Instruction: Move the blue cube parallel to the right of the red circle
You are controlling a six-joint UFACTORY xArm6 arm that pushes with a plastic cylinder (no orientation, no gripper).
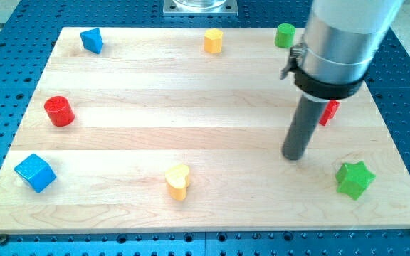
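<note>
Eight blocks on the wooden tabletop point(191, 107) in the camera view. The blue cube point(35, 173) sits at the view's bottom left, with the red circle point(59, 111) above it, near but apart. My tip point(293, 157) is way off on the view's right, just left of a half-hidden red block point(329, 112) and the green star point(354, 179). No claw on this rig, just the rod.

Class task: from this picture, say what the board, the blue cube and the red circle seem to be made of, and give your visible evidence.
Board: pale wood, matte, shown by lengthwise grain and plank seams.
Blue cube: probably painted wood or plastic; uniform colour, no grain visible, soft sheen.
Red circle: likely the same; even red, smooth faces. The picture cannot settle which.
</note>
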